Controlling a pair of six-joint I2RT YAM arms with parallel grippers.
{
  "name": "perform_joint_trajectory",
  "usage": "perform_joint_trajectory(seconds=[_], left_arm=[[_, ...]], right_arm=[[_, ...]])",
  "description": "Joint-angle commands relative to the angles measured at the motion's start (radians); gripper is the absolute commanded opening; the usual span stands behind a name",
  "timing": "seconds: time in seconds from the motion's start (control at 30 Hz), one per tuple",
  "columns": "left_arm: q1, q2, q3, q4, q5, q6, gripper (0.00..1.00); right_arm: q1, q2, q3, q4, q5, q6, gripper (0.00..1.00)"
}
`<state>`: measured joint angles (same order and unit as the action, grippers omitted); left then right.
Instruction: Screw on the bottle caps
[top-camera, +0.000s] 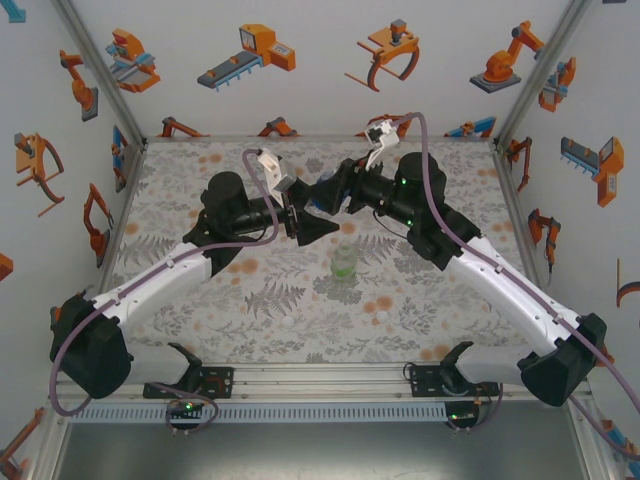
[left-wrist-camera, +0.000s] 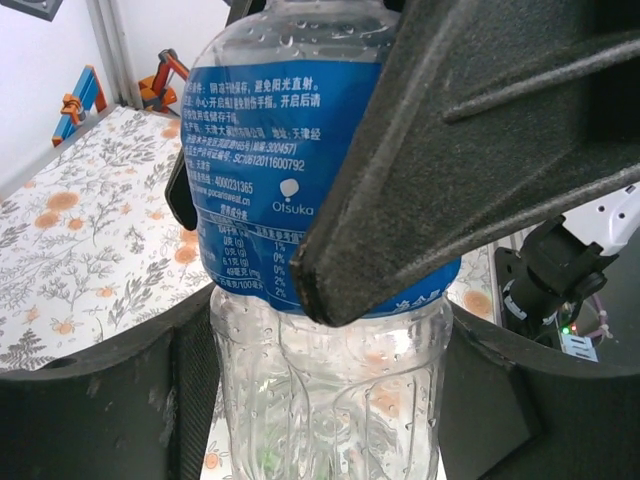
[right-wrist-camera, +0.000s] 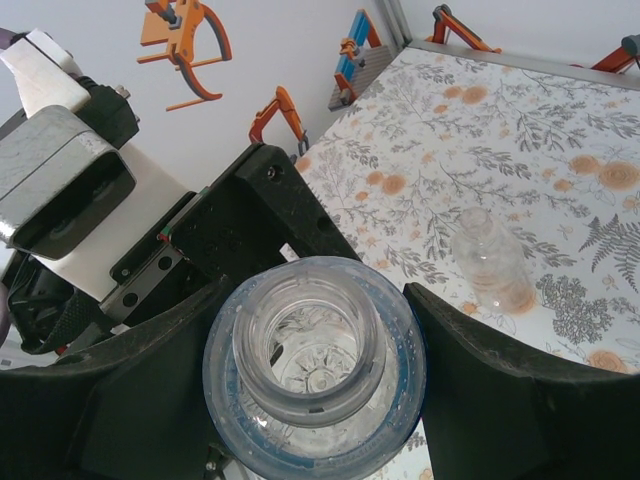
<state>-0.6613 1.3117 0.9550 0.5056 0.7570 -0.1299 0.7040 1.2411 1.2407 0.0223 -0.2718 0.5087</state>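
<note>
Above the floral table (top-camera: 300, 320), an open-mouthed blue-labelled bottle (left-wrist-camera: 280, 150), droplets inside.

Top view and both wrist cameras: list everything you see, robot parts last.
Blue-label bottle: one, clear, uncapped, held between the right jaws.
Green bottle: one, green-tinted, upright on the cloth, centre.
Clear bottle: one, colourless, on the cloth beyond the held one.
Caps: seemingly two, white specks on the cloth nearer the bases.
Cloth: one, grey floral with orange spots, under everything.
Stickers: many, orange, on the white walls.
Arms: two, white and black, meeting at the centre.
Left jaws: black, closing on the blue-label bottle's body.
Right jaws: black, shut around its shoulder.
</note>
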Motion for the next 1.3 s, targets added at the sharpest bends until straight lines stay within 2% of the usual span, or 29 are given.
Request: perform_joint_trajectory(seconds=[0.0,0.2,0.27,0.33,0.43,0.6,0.8,0.97,1.1,1.27], left_arm=[[-0.004,0.005,0.035,0.038,0.024,-0.017,0.65],[-0.004,-0.004,0.040,0.006,0.023,0.005,0.49],[-0.001,-0.006,0.048,-0.022,0.022,0.023,0.43],[0.005,-0.011,0.063,-0.086,0.025,0.057,0.37],[0.027,-0.030,0.082,-0.170,0.029,0.103,0.33],[0.092,-0.071,0.101,-0.287,0.039,0.152,0.31],[0.146,-0.101,0.171,-0.575,0.037,0.349,0.24],[0.161,-0.108,0.179,-0.669,0.025,0.450,0.25],[0.166,-0.098,0.181,-0.687,0.016,0.482,0.25],[0.172,-0.112,0.171,-0.748,-0.030,0.531,0.25]], right_arm=[[0.017,-0.015,-0.008,0.044,-0.015,0.024,0.32],[0.018,-0.012,-0.003,0.030,0.007,0.020,0.35],[0.018,-0.014,0.008,0.010,0.026,0.017,0.45],[0.018,-0.022,0.022,-0.019,0.045,-0.008,0.61],[0.015,-0.043,0.049,-0.060,0.075,-0.063,0.74],[0.007,-0.102,0.060,-0.093,0.097,-0.154,0.76],[0.005,-0.196,0.012,-0.151,0.184,-0.266,0.76],[-0.001,-0.250,-0.042,-0.259,0.249,-0.314,0.76],[-0.005,-0.248,-0.067,-0.411,0.272,-0.291,0.75],[-0.007,-0.268,-0.146,-0.553,0.362,-0.207,0.74]])
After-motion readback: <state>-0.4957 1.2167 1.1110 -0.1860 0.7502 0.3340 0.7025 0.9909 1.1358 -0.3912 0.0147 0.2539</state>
